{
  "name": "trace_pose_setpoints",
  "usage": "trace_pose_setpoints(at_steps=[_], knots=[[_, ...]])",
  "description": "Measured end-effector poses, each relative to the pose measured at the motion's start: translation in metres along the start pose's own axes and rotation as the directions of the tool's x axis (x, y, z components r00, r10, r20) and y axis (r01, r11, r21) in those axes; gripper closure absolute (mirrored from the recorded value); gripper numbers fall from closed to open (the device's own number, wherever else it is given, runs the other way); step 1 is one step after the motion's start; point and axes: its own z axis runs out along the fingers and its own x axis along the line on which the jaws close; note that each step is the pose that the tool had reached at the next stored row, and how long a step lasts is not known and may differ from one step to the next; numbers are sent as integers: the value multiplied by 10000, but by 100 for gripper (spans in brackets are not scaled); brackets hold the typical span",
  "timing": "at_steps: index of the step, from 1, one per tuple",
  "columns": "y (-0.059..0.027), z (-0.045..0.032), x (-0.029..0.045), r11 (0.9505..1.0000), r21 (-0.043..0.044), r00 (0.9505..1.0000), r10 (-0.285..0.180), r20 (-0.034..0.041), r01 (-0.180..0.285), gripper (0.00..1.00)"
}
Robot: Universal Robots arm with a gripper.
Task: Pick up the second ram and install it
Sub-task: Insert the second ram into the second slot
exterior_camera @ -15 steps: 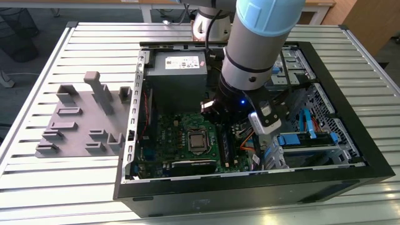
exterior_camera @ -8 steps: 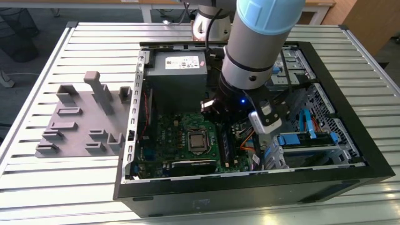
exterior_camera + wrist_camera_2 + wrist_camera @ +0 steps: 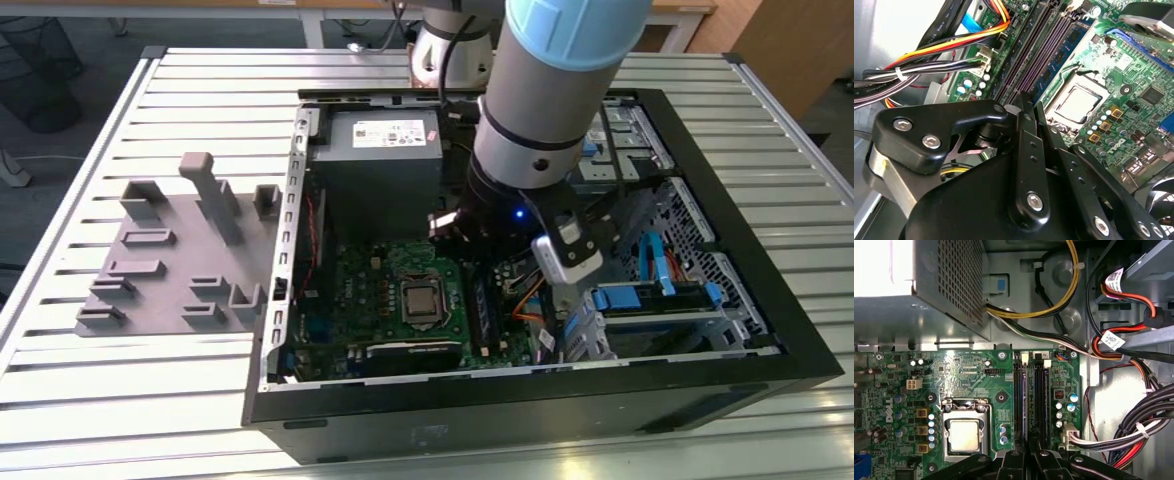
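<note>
We hold our gripper [image 3: 1029, 460] low over the memory slots [image 3: 1030, 400], fingers closed together, perhaps pressing the second ram [image 3: 1024, 405] that seems already seated there.

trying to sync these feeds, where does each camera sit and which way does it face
Exterior view: off the arm, above the table, looking down into the open computer case; the arm reaches in.
First wrist view: on the arm, facing straight down at the motherboard; black gripper parts at the edge.
Second wrist view: on the arm, slanted along the gripper.
Both wrist views share the processor socket and memory slots.
</note>
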Motion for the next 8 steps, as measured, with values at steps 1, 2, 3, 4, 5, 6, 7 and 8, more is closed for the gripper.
trace_pose_setpoints(at_steps=[1,2,3,4,5,6,7,8], knots=[[0,-3,0,10000,0,10000,0,0,0,86],[0,-6,0,10000,-1,10000,0,0,0,86],[0,-8,0,10000,-1,10000,0,0,0,86],[0,-12,1,10000,0,10000,0,0,0,86],[0,-15,1,10000,-1,10000,0,0,0,86],[0,-17,1,10000,-1,10000,0,0,0,86],[0,-21,1,10000,-1,10000,0,0,0,86],[0,-24,1,10000,0,10000,0,0,0,86]])
